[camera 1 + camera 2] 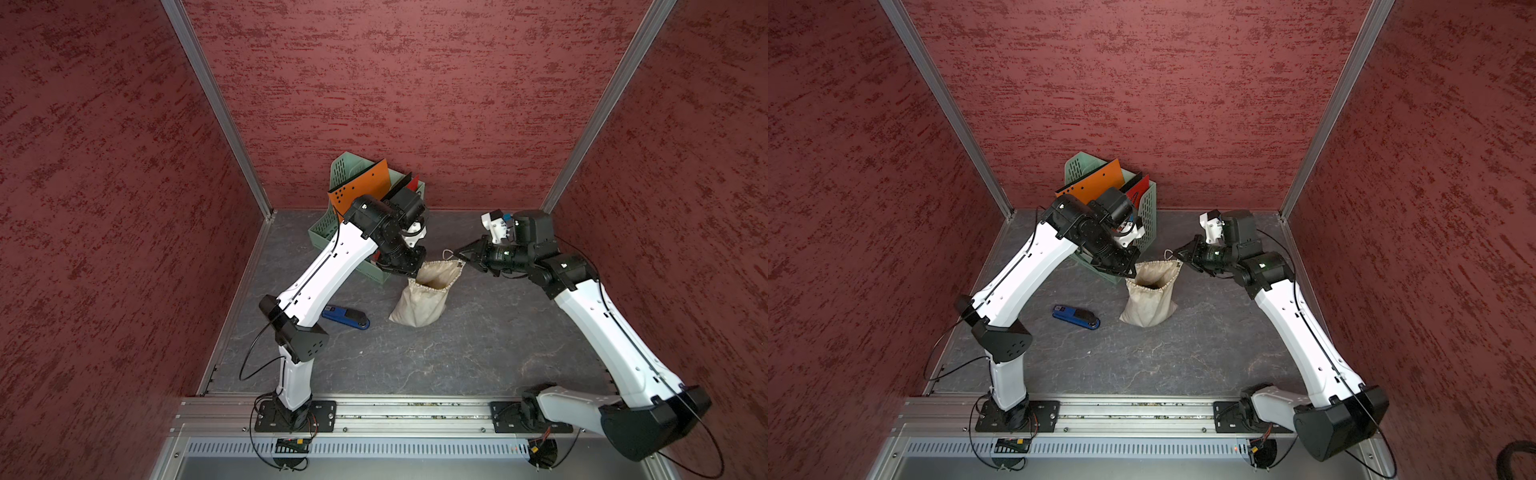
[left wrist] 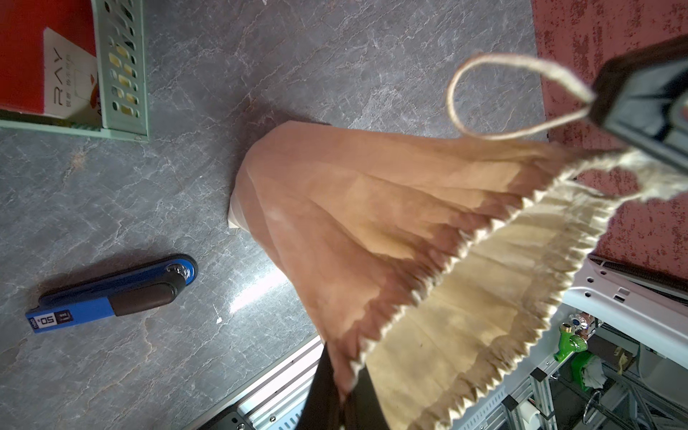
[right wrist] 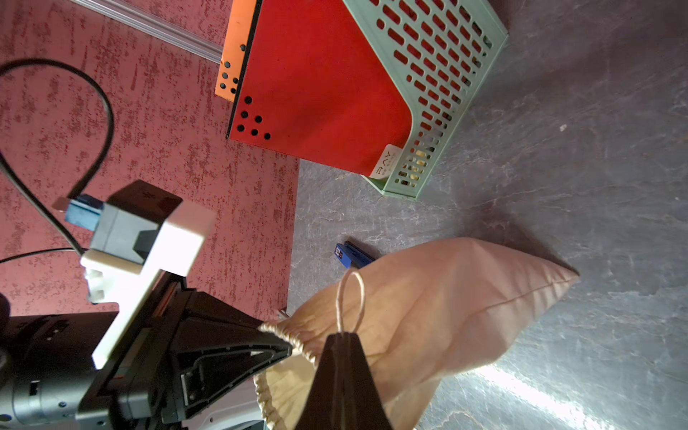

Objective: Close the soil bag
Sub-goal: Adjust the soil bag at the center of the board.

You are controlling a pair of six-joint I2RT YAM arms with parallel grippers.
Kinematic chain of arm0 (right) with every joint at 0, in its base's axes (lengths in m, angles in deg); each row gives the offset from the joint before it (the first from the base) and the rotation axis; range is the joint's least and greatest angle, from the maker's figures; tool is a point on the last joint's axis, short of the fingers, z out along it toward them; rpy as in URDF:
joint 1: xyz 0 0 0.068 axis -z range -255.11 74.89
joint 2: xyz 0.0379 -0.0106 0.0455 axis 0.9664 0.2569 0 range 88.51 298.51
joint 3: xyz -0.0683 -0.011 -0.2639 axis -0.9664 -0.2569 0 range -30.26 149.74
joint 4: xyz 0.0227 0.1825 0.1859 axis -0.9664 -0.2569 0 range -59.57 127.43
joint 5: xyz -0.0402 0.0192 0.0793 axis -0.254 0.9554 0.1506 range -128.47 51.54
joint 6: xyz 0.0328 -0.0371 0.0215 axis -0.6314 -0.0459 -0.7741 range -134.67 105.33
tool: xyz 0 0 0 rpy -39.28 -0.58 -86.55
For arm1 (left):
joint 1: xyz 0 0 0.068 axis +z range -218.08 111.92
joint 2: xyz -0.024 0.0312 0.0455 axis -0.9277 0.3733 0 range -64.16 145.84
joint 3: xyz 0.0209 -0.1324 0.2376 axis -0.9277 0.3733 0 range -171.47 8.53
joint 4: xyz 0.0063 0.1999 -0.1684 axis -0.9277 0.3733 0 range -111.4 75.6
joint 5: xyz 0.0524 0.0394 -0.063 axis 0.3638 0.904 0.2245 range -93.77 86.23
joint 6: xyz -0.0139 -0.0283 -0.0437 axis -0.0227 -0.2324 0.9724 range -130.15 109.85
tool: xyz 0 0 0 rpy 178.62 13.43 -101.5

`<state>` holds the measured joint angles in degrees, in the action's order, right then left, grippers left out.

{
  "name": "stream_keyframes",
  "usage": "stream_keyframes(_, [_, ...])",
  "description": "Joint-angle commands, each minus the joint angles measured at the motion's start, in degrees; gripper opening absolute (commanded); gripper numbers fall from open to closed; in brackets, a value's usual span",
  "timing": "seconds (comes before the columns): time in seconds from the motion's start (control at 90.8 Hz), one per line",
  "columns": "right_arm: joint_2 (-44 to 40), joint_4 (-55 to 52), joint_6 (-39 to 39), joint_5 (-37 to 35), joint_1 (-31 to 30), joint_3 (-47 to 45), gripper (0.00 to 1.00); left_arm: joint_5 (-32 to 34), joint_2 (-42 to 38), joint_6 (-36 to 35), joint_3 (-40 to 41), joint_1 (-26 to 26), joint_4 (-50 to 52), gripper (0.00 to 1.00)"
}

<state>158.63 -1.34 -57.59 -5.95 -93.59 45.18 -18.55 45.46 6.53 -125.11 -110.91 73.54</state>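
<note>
Pulling the cord (image 2: 449, 93) away from the green file rack (image 1: 328, 232) while the rim is held back looks like the step in hand. The mouth gapes wide, so closing has barely begun.

The soil bag (image 1: 424, 299) stands upright on the table (image 1: 415, 365), just beside the rack's near corner. Its gathered neck is stretched between the two arms. The left gripper (image 1: 414, 271) is on the rack side of the bag, its jaws pressed together on the ruffled rim. The right gripper (image 1: 461, 254) is on the side of the bag away from the rack, its jaws pinched on the cord, and a small loop pokes out past the tips. Whether some rim cloth is caught in that pinch too, I cannot tell.

To do it well, the left arm should hold the rim firm as an anchor. The right should draw straight away from the rack, level with the neck, so the cloth bunches along the channel. Pull slowly, because the bag is soft and could tip or drag. If cloth is trapped with the cord, the neck will not gather. The blue stapler (image 1: 347, 318) lies near the rack and clear of the pull.
</note>
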Motion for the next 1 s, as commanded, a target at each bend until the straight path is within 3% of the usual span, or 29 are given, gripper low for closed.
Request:
stream_keyframes(0.0, [-1.51,7.65,-2.6,-0.41,0.57,-1.93,0.0,-1.04,-2.0,0.83,2.32,-0.53,2.01,0.04])
stream_keyframes(0.375, [-1.85,10.57,-2.47,4.79,0.66,-6.31,0.02,-3.22,-2.42,2.21,8.52,-2.91,-2.56,0.03])
stream_keyframes(0.496, [-1.58,8.33,-0.89,7.86,0.68,-6.74,0.06,-3.9,-2.63,2.67,11.43,-3.78,-4.49,0.03])
stream_keyframes(0.727, [1.57,3.73,2.46,11.56,0.74,-5.5,0.24,-3.6,-3.83,2.74,14.22,-4.13,-5.77,0.03])
stream_keyframes(0.992, [6.35,-2.31,6.08,13.28,0.94,-1.05,0.29,-3.27,-5.34,3.18,16.05,-4.1,-6.71,0.03])
